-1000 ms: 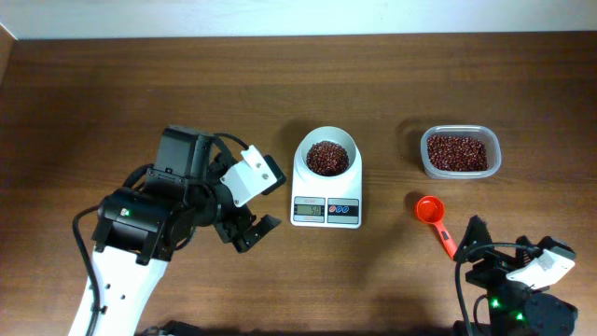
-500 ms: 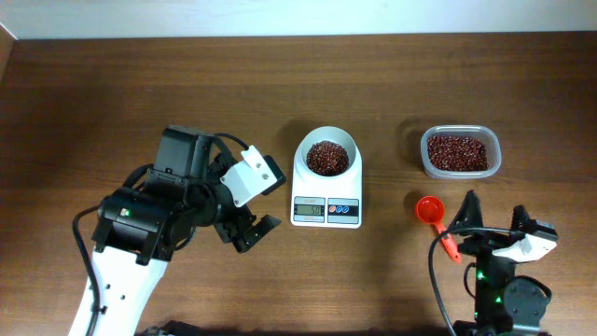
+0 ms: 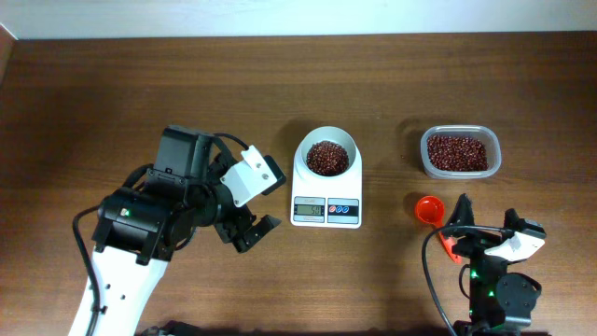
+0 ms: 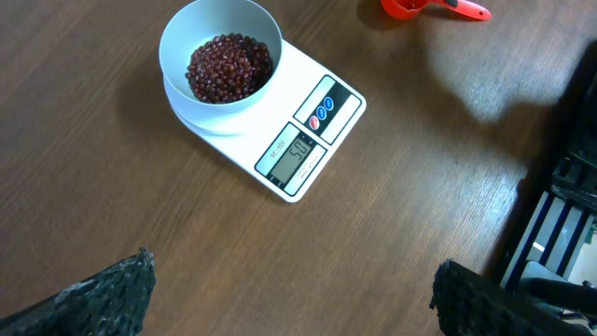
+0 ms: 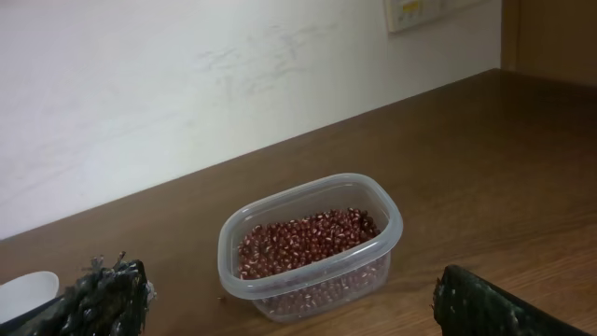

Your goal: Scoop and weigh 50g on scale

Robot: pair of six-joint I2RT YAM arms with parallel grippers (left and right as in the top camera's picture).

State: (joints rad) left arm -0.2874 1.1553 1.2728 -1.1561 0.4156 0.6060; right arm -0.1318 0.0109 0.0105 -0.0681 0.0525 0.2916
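The white scale (image 3: 326,198) stands mid-table, its round bowl (image 3: 326,157) holding red beans. In the left wrist view the scale (image 4: 322,126) shows a lit display. My left gripper (image 3: 252,229) hovers open to the left of it, fingers spread wide over bare wood (image 4: 294,299). A red scoop (image 3: 430,210) lies on the table right of the scale, its handle partly under my right arm. My right gripper (image 3: 487,224) is open and empty at the front right. In its wrist view (image 5: 294,308) it faces the clear tub of red beans (image 5: 312,247).
The clear tub of beans (image 3: 459,152) stands at the back right, behind the scoop. A white wall runs along the table's far edge (image 5: 233,75). The red scoop (image 4: 420,7) shows at the top edge of the left wrist view.
My right arm has shifted left and turned toward the tub, its gripper still open and empty. The scoop lies where it was. The left arm has not moved.
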